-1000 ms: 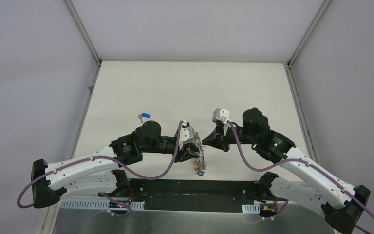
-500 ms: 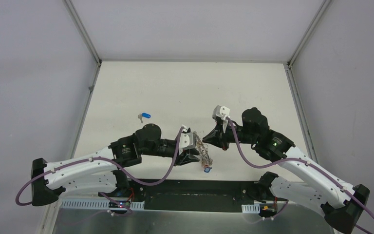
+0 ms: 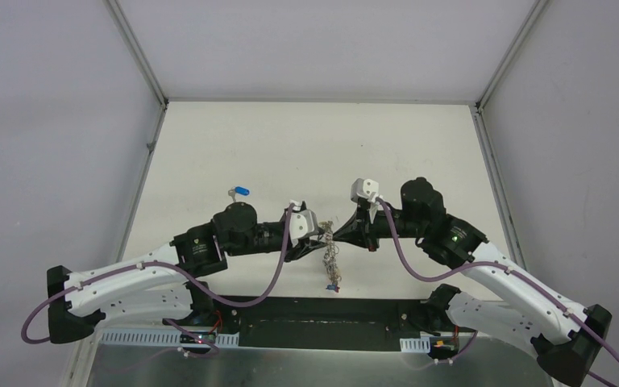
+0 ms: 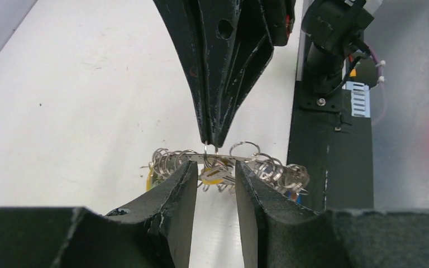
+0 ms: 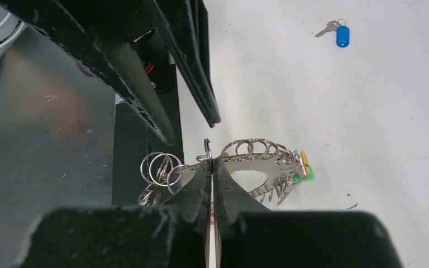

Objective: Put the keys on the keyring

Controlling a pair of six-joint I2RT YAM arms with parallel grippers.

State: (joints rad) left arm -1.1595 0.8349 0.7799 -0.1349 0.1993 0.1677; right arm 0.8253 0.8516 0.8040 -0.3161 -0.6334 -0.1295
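One keyring (image 5: 257, 152) is hanging above the table (image 3: 306, 145). The right gripper (image 5: 211, 163) is pinching it, jaws fully closed. The left gripper (image 4: 216, 167) is holding its jaws partly parted, tips at the band. One blue-tagged key (image 5: 342, 36) is lying well apart on the table.

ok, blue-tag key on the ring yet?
Off. The blue-tagged key lies alone on the table, well apart from the lifted keyring.

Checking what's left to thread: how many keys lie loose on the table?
1: the blue-tagged key lies on the table, apart from the keyring. Others may be hidden.
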